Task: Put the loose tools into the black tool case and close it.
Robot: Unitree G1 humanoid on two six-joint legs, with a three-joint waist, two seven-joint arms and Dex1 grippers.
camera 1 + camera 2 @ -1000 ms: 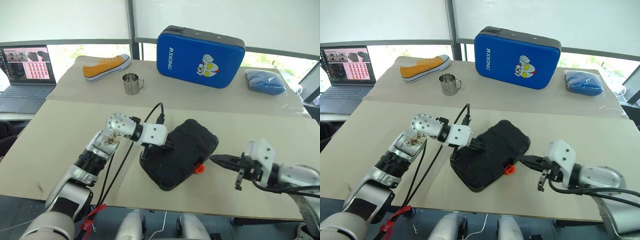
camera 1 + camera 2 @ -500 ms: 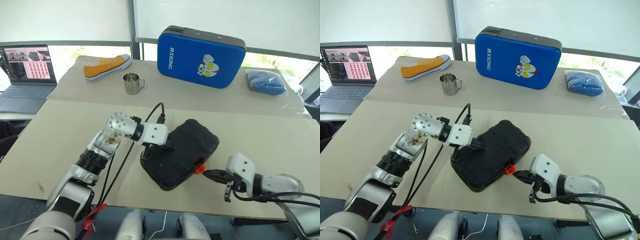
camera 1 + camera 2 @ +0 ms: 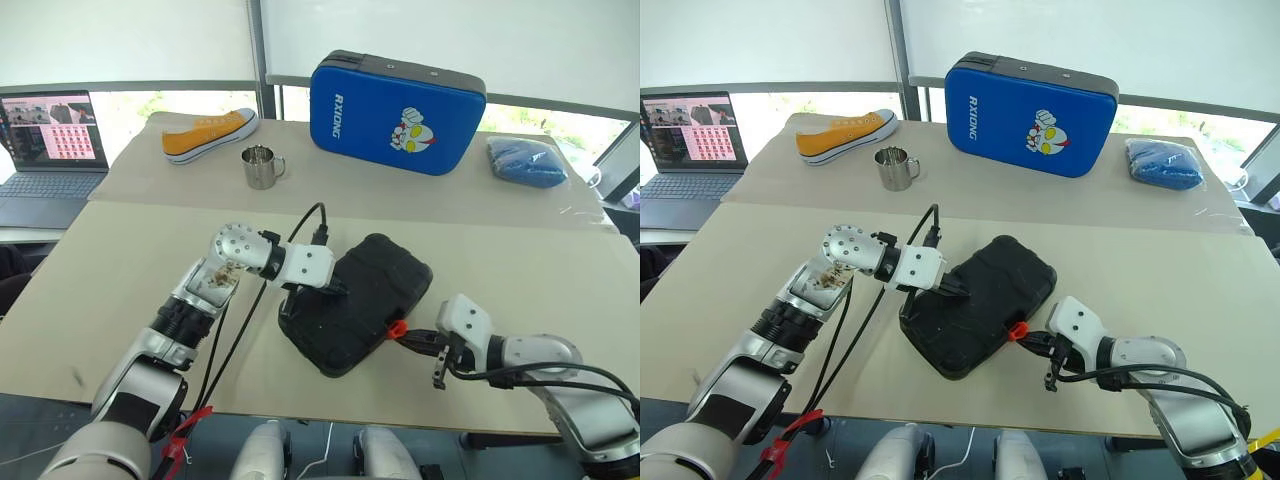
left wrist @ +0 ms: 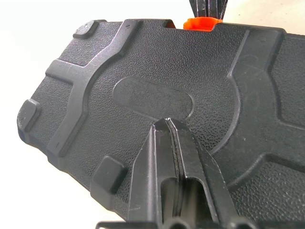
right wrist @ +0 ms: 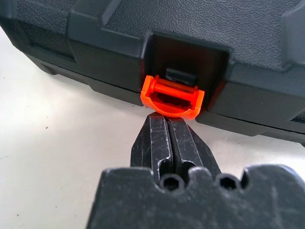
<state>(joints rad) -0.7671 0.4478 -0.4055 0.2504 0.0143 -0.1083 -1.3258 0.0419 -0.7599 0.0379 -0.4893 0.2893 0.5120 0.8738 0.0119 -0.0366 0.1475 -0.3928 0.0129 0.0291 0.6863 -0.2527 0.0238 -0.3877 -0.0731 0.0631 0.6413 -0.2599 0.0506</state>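
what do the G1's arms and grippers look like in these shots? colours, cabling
Both arms are silver-grey metal with white wrist housings. The left arm has a black ribbed forearm section, loose black cables looping from the wrist, and a red tie near the elbow. The right arm also trails black cables. The left gripper and right gripper each have two slim black fingers.

A: What's on the tables, counted?
B: One black tool case [image 3: 357, 315] with one orange latch [image 3: 397, 328]. One blue zip case [image 3: 396, 103], one yellow shoe [image 3: 209, 133], one metal mug [image 3: 261, 167].
A: More?
B: One laptop [image 3: 48, 158], one blue bundle [image 3: 530, 162]. Two grippers: left gripper [image 4: 167, 122], right gripper [image 5: 166, 117].
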